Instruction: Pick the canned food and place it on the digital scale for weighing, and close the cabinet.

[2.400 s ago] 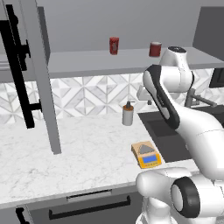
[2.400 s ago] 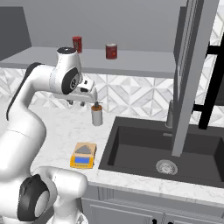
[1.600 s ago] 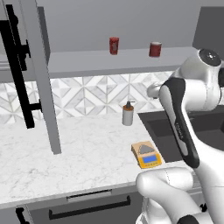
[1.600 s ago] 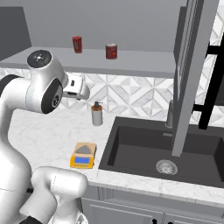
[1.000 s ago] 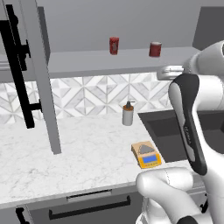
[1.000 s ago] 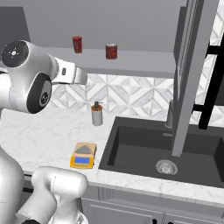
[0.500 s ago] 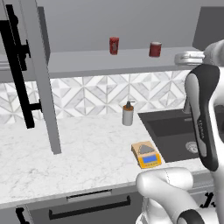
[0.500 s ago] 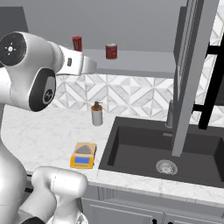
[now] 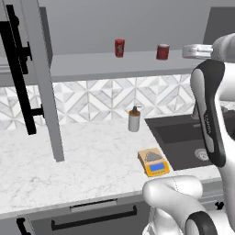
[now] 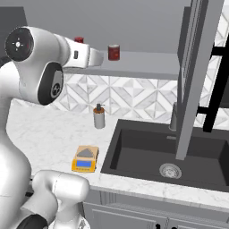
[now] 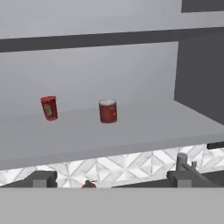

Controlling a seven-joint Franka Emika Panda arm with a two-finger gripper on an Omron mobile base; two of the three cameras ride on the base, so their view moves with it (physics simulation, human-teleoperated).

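The canned food [image 11: 107, 110] stands upright on the open cabinet [image 9: 43, 78] shelf, right of a slimmer bright red can [image 11: 49, 107]. The gripper [image 10: 99, 57], raised to shelf height, holds nothing; whether its jaws are parted cannot be told. The digital scale [image 9: 153, 161] lies on the counter [image 9: 87, 160] beside the sink [image 10: 170, 152].

The arm [image 10: 80, 56] hid most of the slim red can [image 10: 79, 40] left of the canned food [image 10: 113, 52]; both labels were too small to read.
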